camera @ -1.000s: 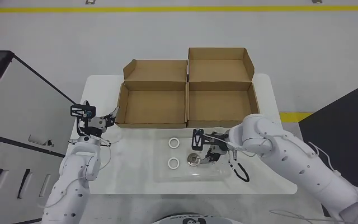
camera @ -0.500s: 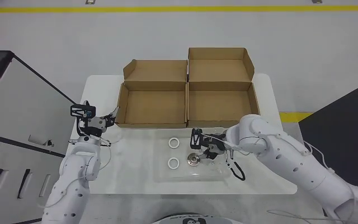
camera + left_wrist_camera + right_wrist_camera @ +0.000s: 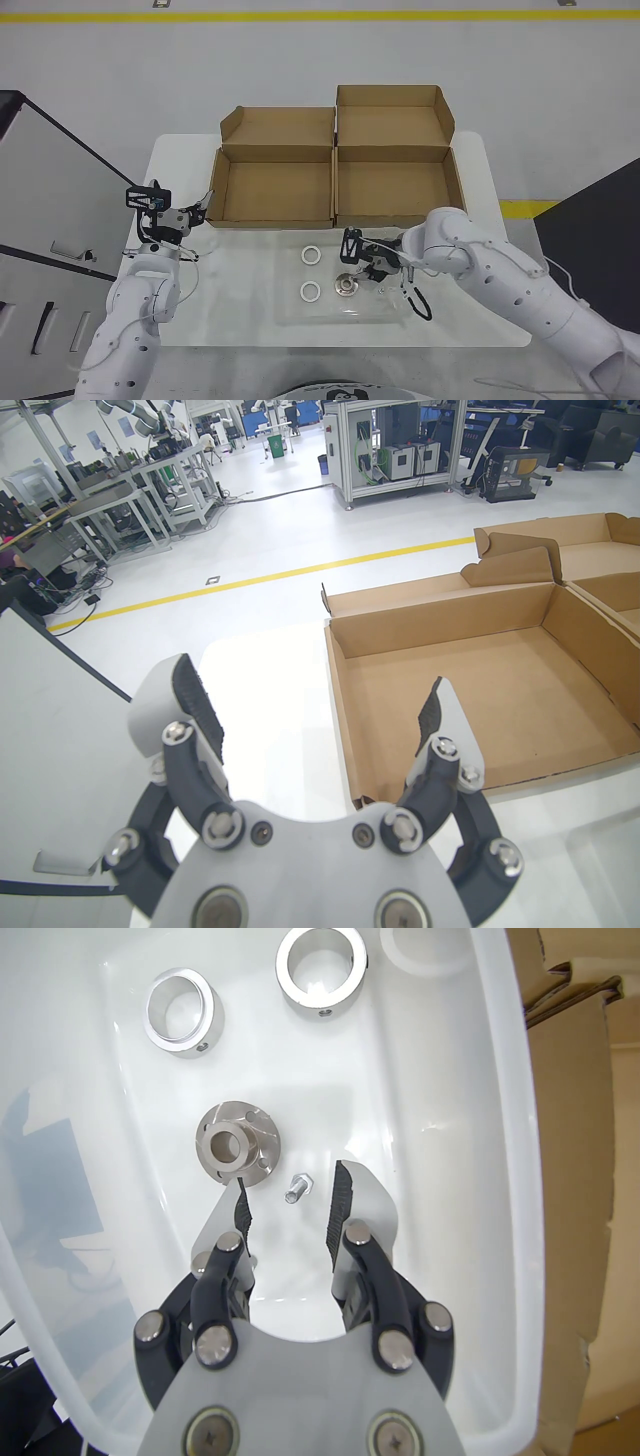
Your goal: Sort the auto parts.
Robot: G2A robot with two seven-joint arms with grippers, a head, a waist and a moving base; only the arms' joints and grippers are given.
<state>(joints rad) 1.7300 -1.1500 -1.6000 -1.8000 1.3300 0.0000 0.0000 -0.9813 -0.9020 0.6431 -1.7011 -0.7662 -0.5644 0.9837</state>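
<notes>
The right end effector (image 3: 290,1178) is down inside the clear plastic tray (image 3: 500,1078) at the near middle of the worktop (image 3: 180,170). Its fingers are parted to a middling gap and hold nothing. A small bolt (image 3: 298,1188) lies on the tray floor between the two fingertips, touching neither as far as I can see. Just left of the bolt sits a flanged metal hub (image 3: 237,1146), its rim right beside one fingertip; I cannot tell whether they touch. Farther left in the tray lie two metal collars (image 3: 179,1018) (image 3: 321,965), apart from each other and from the hub. A white ring (image 3: 425,953) beyond them is only a collar's reflection in the tray wall. From above, the bolt is hidden under the arm.

The left end effector (image 3: 310,700) hangs over the left part of the worktop, spread wide and empty, just left of the left cardboard box (image 3: 272,190). The right cardboard box (image 3: 395,190) stands against it, both with lids folded back on the far side.
</notes>
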